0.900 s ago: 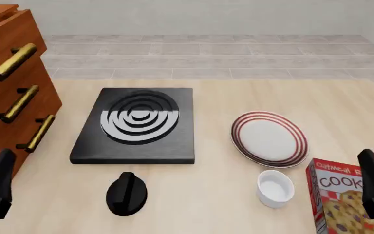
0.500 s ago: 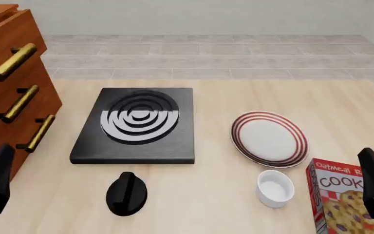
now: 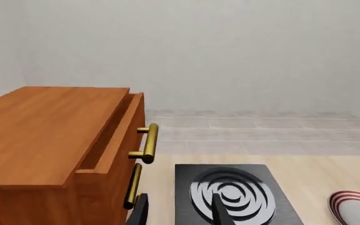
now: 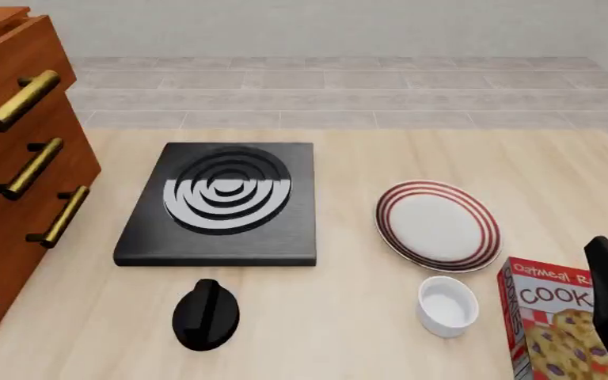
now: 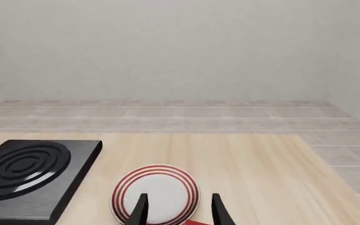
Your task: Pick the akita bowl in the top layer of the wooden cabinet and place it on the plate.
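The wooden cabinet [image 4: 13,150], reddish-brown with three brass bar handles, is set at the worktop's [image 4: 367,317] left edge; its top layer [image 3: 114,140] is seen pulled slightly forward in the left wrist view. The akita bowl is not visible in any view (the drawer's interior is hidden). The plate [image 4: 437,225], white with red rim rings, is laid right of the black stove burner [image 4: 222,202]. The left claw [image 3: 176,213] and right claw [image 5: 178,211] are held spread, gripping nothing.

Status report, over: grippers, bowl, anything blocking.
Both grippers open, empty: left gripper, right gripper. Akita bowl unseen; top drawer barely ajar. Plate bare, unobstructed.
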`<state>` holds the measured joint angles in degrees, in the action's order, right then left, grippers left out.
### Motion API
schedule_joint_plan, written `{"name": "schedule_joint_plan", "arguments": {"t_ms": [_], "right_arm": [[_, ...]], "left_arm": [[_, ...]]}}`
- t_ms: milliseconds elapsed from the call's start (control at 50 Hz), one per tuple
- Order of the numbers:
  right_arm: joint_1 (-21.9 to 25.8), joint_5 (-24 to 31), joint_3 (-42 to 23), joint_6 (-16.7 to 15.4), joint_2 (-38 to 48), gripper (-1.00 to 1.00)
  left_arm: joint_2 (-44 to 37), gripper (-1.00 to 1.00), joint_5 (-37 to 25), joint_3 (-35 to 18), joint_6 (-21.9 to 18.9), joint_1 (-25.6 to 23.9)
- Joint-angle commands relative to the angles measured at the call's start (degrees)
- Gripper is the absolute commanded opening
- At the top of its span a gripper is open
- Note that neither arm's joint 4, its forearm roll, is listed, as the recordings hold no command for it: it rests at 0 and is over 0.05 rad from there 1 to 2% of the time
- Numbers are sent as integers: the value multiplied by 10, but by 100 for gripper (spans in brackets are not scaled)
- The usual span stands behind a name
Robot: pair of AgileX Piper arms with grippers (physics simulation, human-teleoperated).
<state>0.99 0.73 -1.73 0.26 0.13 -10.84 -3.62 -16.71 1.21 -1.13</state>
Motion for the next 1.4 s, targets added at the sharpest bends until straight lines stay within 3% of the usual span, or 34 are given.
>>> {"name": "schedule_joint_plan", "arguments": {"t_ms": [20,260,420,600,640,760,840,860,1100,1180,1200,1240,1260,1400], "right_arm": [[1,-1,0,0,0,100],[2,2,-3,2,0,100],[3,3,-4,3,0,100],[2,4,-4,4,0,100],[2,4,-4,5,0,100],[4,4,-4,5,0,100],[2,4,-4,5,0,100],[3,4,-4,4,0,100],[4,4,-4,5,0,100],[4,4,-3,4,0,100],[5,4,-3,4,0,100],[5,4,-3,4,0,100],[4,4,-3,5,0,100],[3,4,-3,5,0,100]], "left_arm": [[-57,100,-30,-84,3,2],[-116,100,-67,-156,-10,1],[-149,100,-100,-226,-55,-6],[-200,100,-127,-285,-64,-11],[-209,100,-136,-302,-89,-16],[-240,100,-169,-343,-84,-19],[-253,100,-181,-361,-113,5],[-263,100,-195,-377,-80,-1],[-318,100,-246,-431,-114,23],[-339,100,-272,-450,-87,31],[-341,100,-275,-450,-110,35],[-345,100,-281,-457,-108,42],[-358,100,-296,-470,-71,44],[-377,100,-318,-487,-77,46]]}}
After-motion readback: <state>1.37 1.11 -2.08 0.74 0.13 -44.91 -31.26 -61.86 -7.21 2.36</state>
